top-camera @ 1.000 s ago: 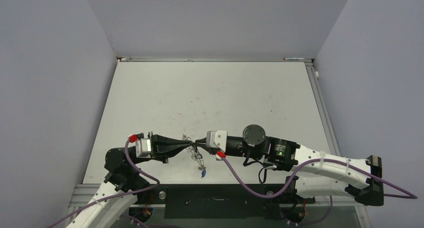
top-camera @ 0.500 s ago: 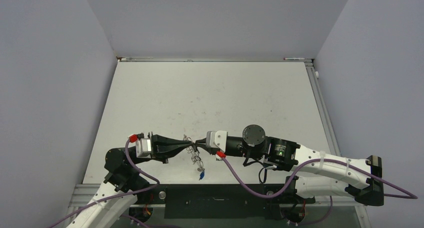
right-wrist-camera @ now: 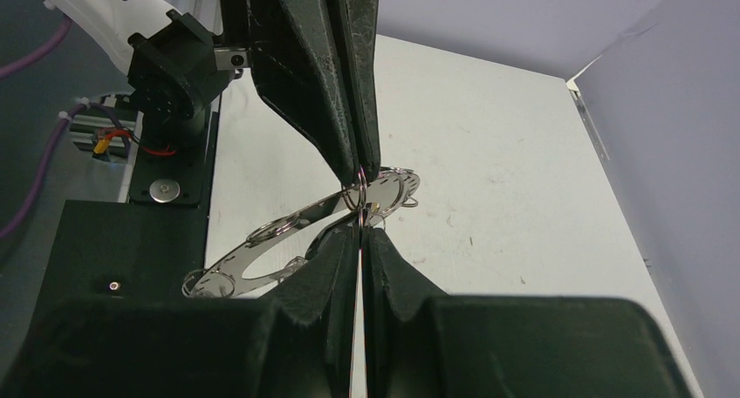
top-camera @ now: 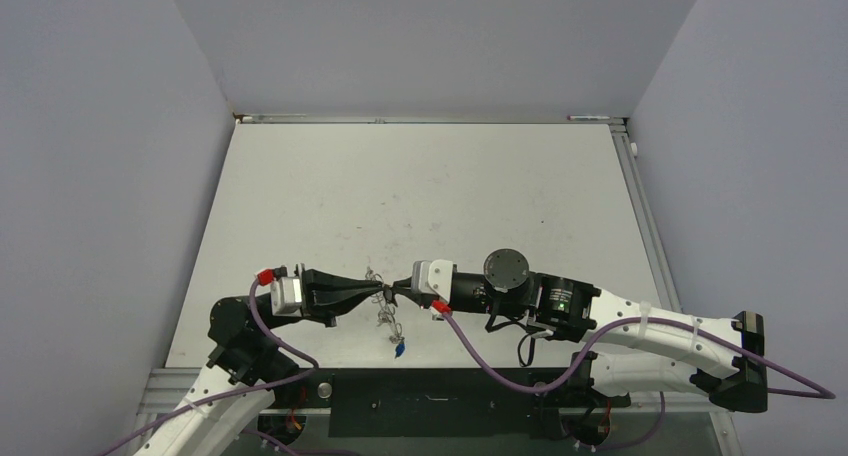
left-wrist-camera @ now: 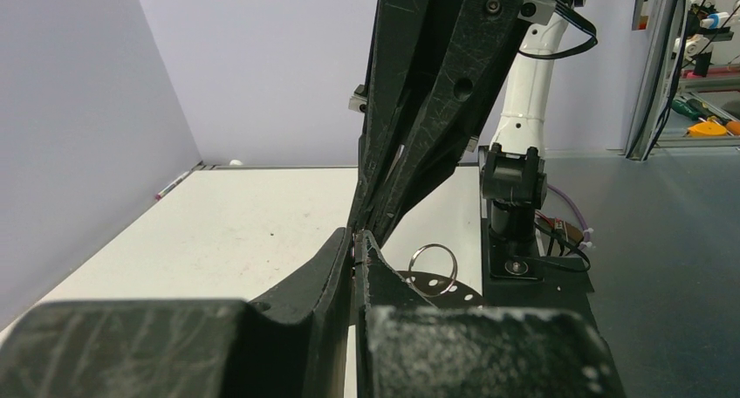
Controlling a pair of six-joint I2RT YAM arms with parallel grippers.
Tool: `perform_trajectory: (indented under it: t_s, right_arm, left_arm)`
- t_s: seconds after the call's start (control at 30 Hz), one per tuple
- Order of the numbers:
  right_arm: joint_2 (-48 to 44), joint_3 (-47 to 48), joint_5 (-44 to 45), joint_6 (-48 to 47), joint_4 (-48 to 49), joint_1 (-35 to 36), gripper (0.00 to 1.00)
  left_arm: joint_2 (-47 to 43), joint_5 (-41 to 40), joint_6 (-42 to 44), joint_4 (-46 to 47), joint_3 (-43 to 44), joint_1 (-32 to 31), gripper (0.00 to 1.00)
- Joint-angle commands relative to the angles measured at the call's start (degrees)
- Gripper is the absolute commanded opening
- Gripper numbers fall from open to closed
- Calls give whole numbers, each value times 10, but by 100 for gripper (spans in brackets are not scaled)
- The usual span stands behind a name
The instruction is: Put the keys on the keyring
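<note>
The keyring (right-wrist-camera: 288, 232) is a flat silvery ring with wire loops, held above the table's near edge between both grippers; it also shows in the top view (top-camera: 386, 314). My left gripper (top-camera: 383, 293) is shut on the keyring's rim, its tips (left-wrist-camera: 356, 237) closed. A wire loop (left-wrist-camera: 434, 269) hangs beside them. My right gripper (right-wrist-camera: 360, 227) is shut on a thin silvery piece seen edge-on, which looks like a key, touching a wire loop (right-wrist-camera: 360, 194). It meets the left gripper tip to tip (top-camera: 396, 293). A key with a blue tag (top-camera: 398, 350) dangles below the keyring. Other keys are hidden.
The white table (top-camera: 430, 196) is walled by grey panels at the back and sides. A black base plate (top-camera: 430, 396) with the arm mounts runs along the near edge. The right arm's wrist (top-camera: 505, 271) stands just right of the grippers.
Both grippers and the keyring have barely moved. The dangling blue-tagged key has swung a little left. Both grips are unchanged.
</note>
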Motion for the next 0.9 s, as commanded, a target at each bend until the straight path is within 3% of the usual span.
perform_trajectory:
  t_s: [0.0,0.3,0.43,0.6,0.87]
  right_arm:
    - [-9,0,6,7,-25,-5,5]
    - [-15,2,1,12,-21,-5,7]
    - [-6,9,-3,11,-17,-6,30]
    - [-6,14,-2,5,-12,-5,39]
    - [-3,20,3,-5,8,-9,38]
  left_arm:
    - [-10,-23,6,29,33,5,0]
    - [-7,-21,3,31,33,7,0]
    - [-7,-22,2,31,33,7,0]
    - [-6,-20,1,31,33,7,0]
    - [-2,-11,-7,41,32,7,0]
